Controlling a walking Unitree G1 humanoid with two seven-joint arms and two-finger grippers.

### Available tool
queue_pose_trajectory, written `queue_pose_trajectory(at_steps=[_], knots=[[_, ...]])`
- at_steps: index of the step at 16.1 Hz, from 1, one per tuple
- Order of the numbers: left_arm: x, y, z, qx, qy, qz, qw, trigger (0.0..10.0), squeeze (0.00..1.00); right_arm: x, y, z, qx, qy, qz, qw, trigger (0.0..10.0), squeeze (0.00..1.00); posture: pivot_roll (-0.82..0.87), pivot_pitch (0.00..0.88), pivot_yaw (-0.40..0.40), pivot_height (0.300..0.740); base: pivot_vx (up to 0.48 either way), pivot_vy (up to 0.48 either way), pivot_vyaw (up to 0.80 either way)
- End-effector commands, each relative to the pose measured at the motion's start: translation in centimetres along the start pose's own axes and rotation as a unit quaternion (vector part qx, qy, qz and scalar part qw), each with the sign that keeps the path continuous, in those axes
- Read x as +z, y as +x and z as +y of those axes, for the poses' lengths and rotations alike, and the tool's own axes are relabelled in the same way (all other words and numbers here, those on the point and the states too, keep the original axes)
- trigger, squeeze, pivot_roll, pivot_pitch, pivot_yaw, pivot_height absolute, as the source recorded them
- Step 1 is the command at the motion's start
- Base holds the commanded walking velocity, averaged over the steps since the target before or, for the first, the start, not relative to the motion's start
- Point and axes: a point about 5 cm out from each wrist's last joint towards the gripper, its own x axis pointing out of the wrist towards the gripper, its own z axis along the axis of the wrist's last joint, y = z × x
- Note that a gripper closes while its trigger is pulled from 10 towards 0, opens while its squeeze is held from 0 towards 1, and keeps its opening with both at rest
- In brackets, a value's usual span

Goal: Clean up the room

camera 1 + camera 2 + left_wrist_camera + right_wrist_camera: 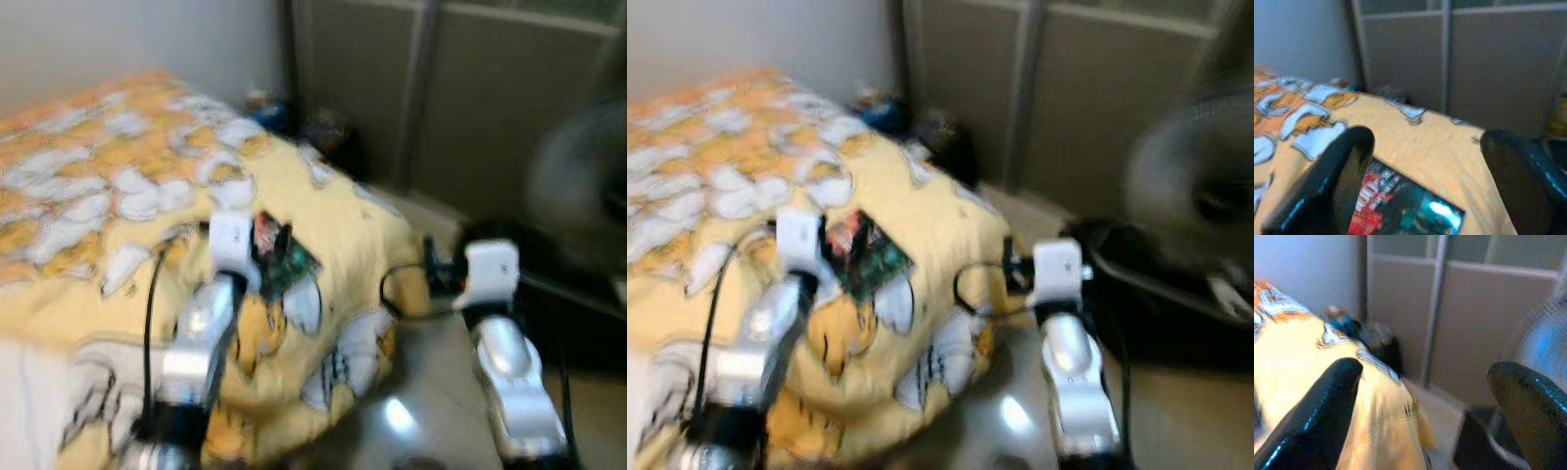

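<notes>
A flat book or case with a red and green cover (286,258) lies on the bed's yellow and orange cartoon blanket (118,176), near the corner. My left gripper (1427,139) hovers short of it, open, its black fingers (1332,176) spread wide. To the right, my right gripper (1425,367) is open in the air past the bed's corner, over the floor, holding nothing; its white wrist (488,269) sits level with the mattress edge.
Grey sliding closet doors (470,108) stand behind the bed. A floor fan (1200,196) and a dark bulky thing (1161,304) sit at the right. A blue item and dark objects (284,117) crowd the bed's far corner. Glossy floor (402,416) lies between the arms.
</notes>
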Motion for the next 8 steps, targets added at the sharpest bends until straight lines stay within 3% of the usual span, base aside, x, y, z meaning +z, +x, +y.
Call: queue_pose_trajectory(at_steps=[1, 6, 8], knots=[[-0.43, 0.05, 0.14, 0.003, 0.008, 0.016, 1.0, 10.0, 0.0, 0.51, 0.38, 0.25, 0.007, 0.001, -0.008, 1.0, 10.0, 0.0, -0.21, 0.0, 0.106, 0.74, 0.0, 0.0, 0.0], [-0.44, 0.16, 0.05, 0.0, 0.018, 0.014, 1.0, 10.0, 0.0, 0.46, 0.13, 0.11, 0.001, 0.003, -0.009, 1.0, 10.0, 0.0, -0.22, 0.0, 0.115, 0.74, 0.0, 0.0, 0.0], [-0.48, -0.01, -0.25, -0.003, 0.012, 0.011, 1.0, 10.0, 0.0, 0.33, -0.07, 0.11, 0.001, 0.003, -0.007, 1.0, 10.0, 0.0, -0.22, 0.0, 0.113, 0.74, 0.448, 0.0, 0.0]])
